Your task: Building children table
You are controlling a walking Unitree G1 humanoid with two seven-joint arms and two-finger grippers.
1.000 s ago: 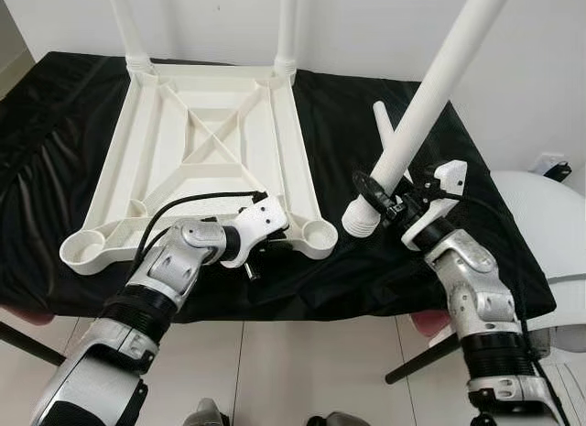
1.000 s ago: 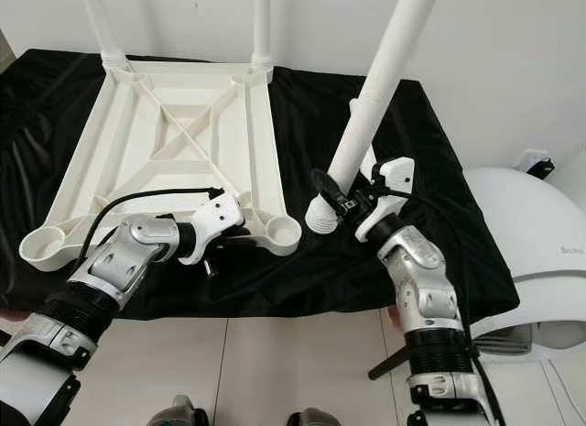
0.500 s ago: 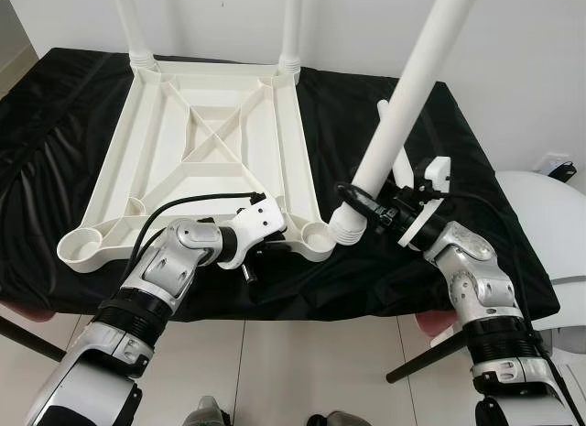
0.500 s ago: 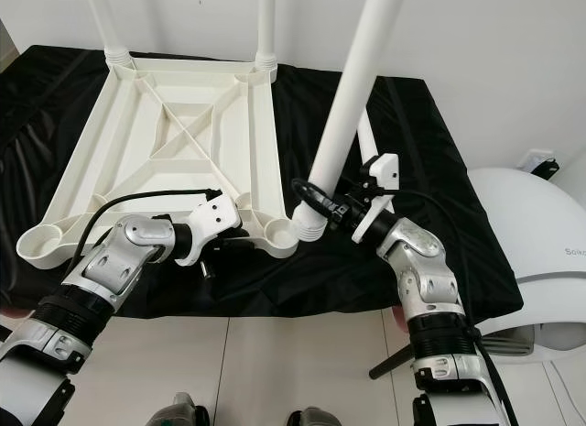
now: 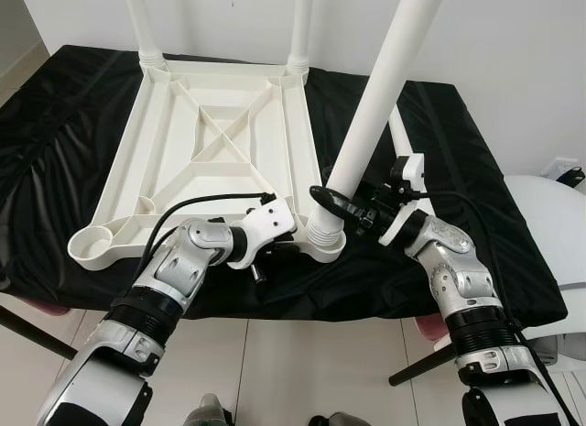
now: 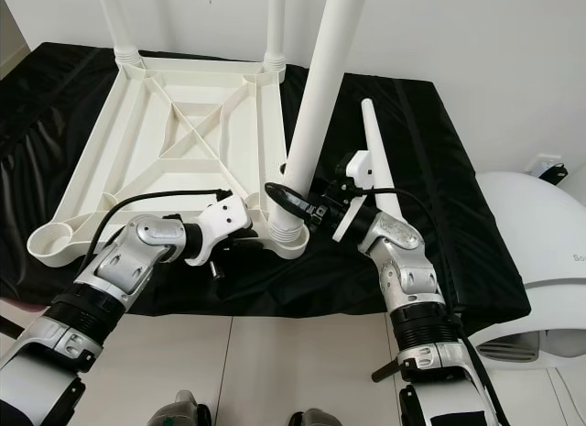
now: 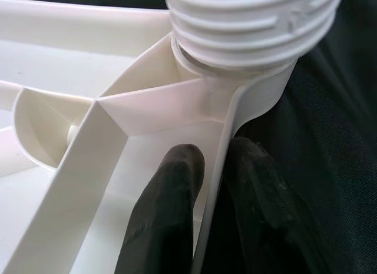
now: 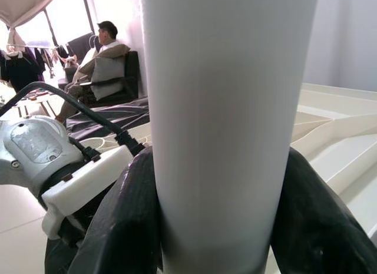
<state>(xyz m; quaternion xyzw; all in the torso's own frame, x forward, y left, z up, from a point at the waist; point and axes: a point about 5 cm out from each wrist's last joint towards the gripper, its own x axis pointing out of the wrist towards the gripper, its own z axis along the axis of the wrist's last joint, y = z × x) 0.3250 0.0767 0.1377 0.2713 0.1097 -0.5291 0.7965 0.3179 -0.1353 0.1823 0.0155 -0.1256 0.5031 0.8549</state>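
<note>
White plastic tabletop (image 5: 215, 160) lay upside down on black cloth (image 5: 439, 169). Left gripper (image 7: 206, 185) pinched its near rim beside the corner socket (image 5: 325, 243). Right gripper (image 5: 341, 204) clasped the leg (image 5: 375, 105), threaded end at that socket. Spare leg (image 6: 377, 160) lay behind.

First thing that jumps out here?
The right end effector grips a tall white leg, whose threaded end sits at the near right corner socket of the upside-down white tabletop. The left end effector pinches that corner's rim. A spare leg lies on the black cloth.
</note>
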